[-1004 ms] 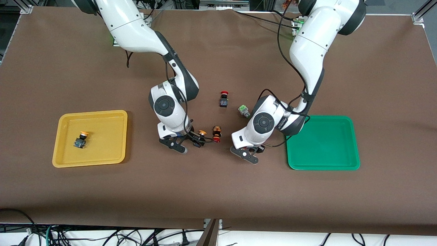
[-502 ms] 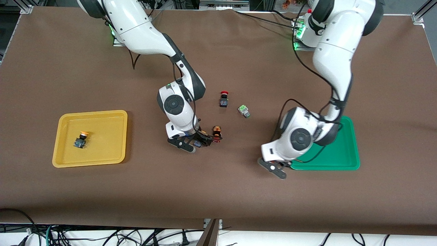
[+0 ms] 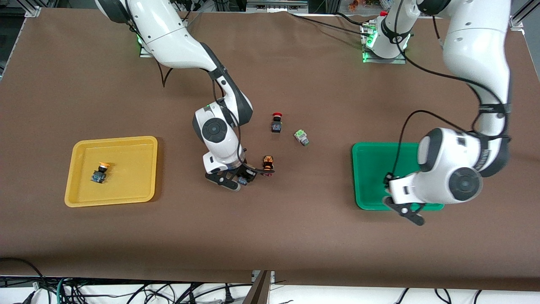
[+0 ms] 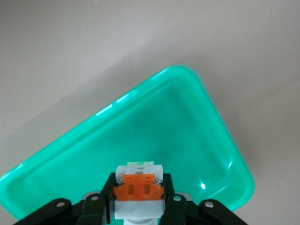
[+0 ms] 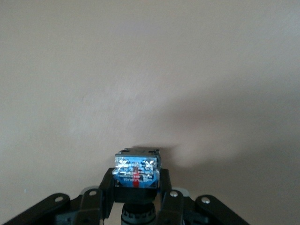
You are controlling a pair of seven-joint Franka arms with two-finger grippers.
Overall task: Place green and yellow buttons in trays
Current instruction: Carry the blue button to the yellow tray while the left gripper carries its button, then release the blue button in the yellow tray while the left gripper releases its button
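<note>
The left gripper (image 4: 138, 206) has swung across from mid-table and now hangs over the green tray (image 3: 371, 169), jaws clamped on a grey button with an orange block (image 4: 138, 187) — a drop looks close. The right gripper (image 5: 136, 199) has closed on a blue-bodied button (image 5: 136, 169), probably the yellow one, beside the red-capped button (image 3: 267, 164). Yellow tray (image 3: 84, 198) holds one yellow button (image 3: 100, 172); the green tray looks empty. A green-block button (image 3: 301, 137) waits mid-table.
</note>
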